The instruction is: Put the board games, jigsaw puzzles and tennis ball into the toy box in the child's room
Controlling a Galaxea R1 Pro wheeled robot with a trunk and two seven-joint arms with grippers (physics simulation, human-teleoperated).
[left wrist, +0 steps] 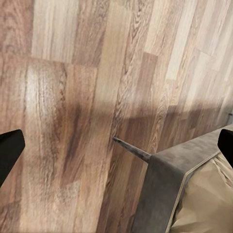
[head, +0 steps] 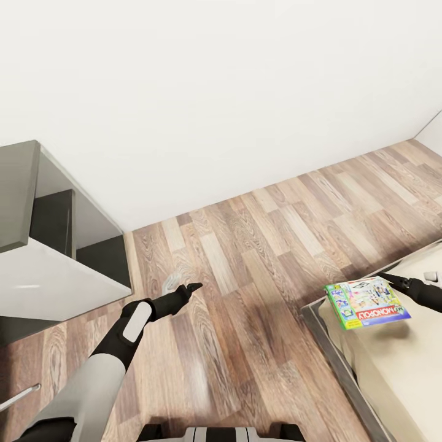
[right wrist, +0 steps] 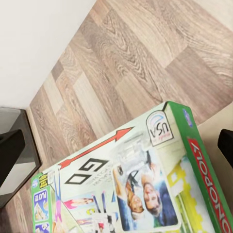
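A green-edged board game [head: 367, 302] with a cartoon lid sits at the far left corner of the bed's beige mattress [head: 393, 380], a soft shadow under its front edge. My right gripper [head: 393, 282] reaches over the box's far right edge. In the right wrist view the board game [right wrist: 136, 184] is close below the right gripper [right wrist: 116, 148], whose fingertips [right wrist: 9, 150] stand wide apart, open. My left gripper [head: 187, 288] hangs open over bare floor, holding nothing. The toy box, jigsaw puzzles and tennis ball are out of view.
The table's dark grey wing [head: 18, 190] with its white panel [head: 55, 276] stands at the left. Wood-plank floor [head: 258, 258] runs between it and the bed's grey frame [head: 331, 350], with a white wall behind. The left wrist view shows the bed frame corner [left wrist: 165, 184].
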